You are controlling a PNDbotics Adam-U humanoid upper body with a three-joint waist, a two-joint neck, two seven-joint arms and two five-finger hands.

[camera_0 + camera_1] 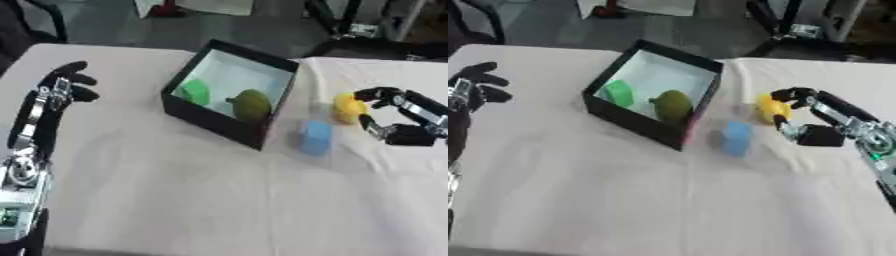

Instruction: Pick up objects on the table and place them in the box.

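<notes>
Over on the right side of the frame, my right hand (811, 120) is open beside the yellow thing (770, 109). Fingers hook over its top and the thumb sits low beside it, so the hand is spread like an open claw. I am not holding it, and it is still on the table (175, 190).

Just beside it, toward the middle, stands a blue block (316, 137). It is not touching my hand. It waits close to the box (210, 122), so it should be an easy one to get later.

Up in the middle sits the black box, open on top. Inside it I can see a bright green thing (194, 91) and a darker green round thing (252, 105). They lie near the front wall, so two things look done already.

My left hand (66, 82) is at the left edge of the frame, fingers straight and spread, holding nothing. I keep it off to the side so it does not get in the way.

The yellow thing looks round, so I guess it may slip.
</notes>
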